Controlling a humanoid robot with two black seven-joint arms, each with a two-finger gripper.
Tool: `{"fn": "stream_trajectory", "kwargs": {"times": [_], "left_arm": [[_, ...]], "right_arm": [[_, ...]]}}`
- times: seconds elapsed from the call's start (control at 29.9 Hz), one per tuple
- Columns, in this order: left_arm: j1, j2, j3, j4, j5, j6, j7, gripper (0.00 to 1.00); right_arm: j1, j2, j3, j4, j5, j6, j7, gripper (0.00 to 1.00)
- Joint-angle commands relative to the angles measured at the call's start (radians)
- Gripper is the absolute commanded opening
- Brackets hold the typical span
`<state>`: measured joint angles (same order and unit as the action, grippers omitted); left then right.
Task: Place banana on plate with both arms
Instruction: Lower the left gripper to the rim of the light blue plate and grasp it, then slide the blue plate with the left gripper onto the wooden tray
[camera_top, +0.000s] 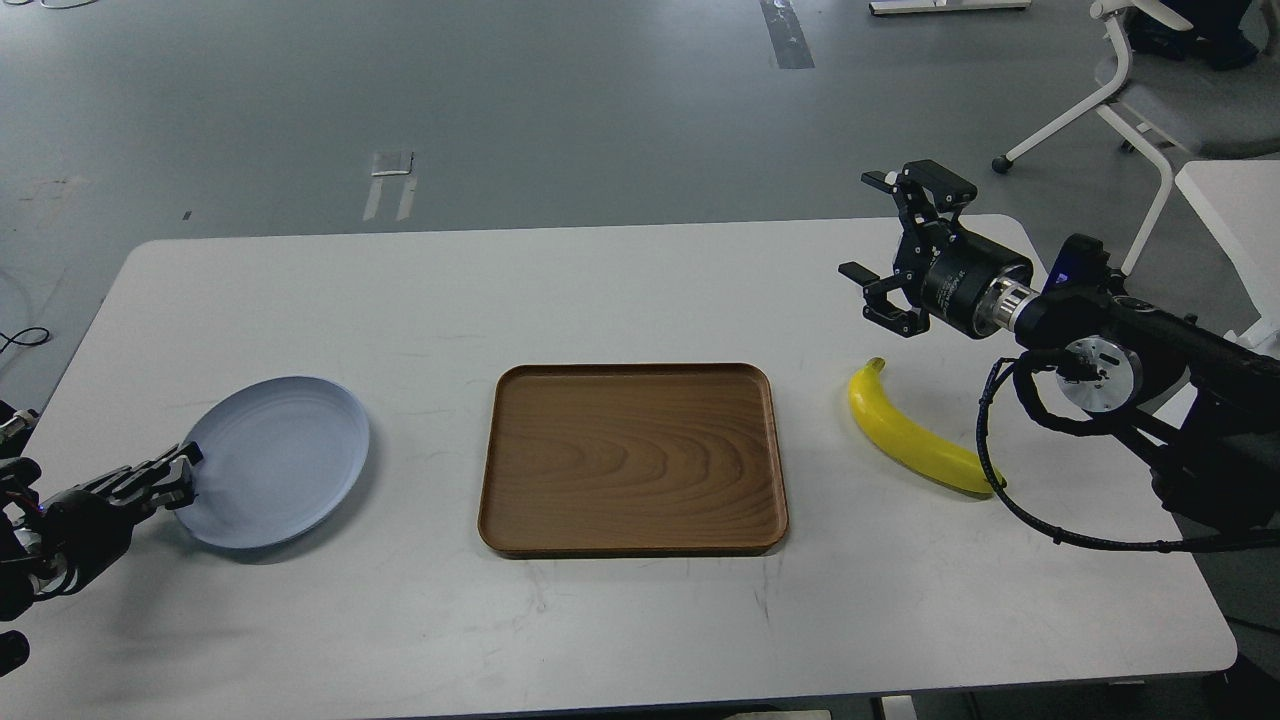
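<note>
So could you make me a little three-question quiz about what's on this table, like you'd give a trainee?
1. True or false: the banana already lies on the plate.
2. What sits in the middle of the table, between plate and banana?
A. a bowl
B. a wooden tray
C. a cup
3. Fill in: the right gripper hovers open above the ____, while the left gripper is at the left rim of the ____.

Key
1. False: the banana lies on the table, right of the wooden tray.
2. B
3. banana; plate
</note>
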<state>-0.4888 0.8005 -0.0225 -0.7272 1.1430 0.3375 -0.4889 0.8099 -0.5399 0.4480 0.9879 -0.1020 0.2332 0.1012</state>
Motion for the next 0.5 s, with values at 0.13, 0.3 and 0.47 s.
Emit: {"fn": "stream_trajectory", "kwargs": {"times": [0.13,0.3,0.47], "left_arm": [[-0.002,-0.001,0.0,-0.003,0.003,0.003,0.0,0.0],[-0.042,0.003,-0.007,-0.035,0.001,-0.002,0.0,0.0],[-0.126,0.009,-0.002,-0.127,0.004,0.0,0.0,0.0]], "right_arm": [[0.0,0.0,0.0,0.0,-0.001,0.0,0.0,1.0],[0.0,-0.017,0.02,0.002,0.002,0.0,0.0,1.0],[-0.003,-0.072,0.055,0.002,0.005,0.001,-0.002,1.0]]}}
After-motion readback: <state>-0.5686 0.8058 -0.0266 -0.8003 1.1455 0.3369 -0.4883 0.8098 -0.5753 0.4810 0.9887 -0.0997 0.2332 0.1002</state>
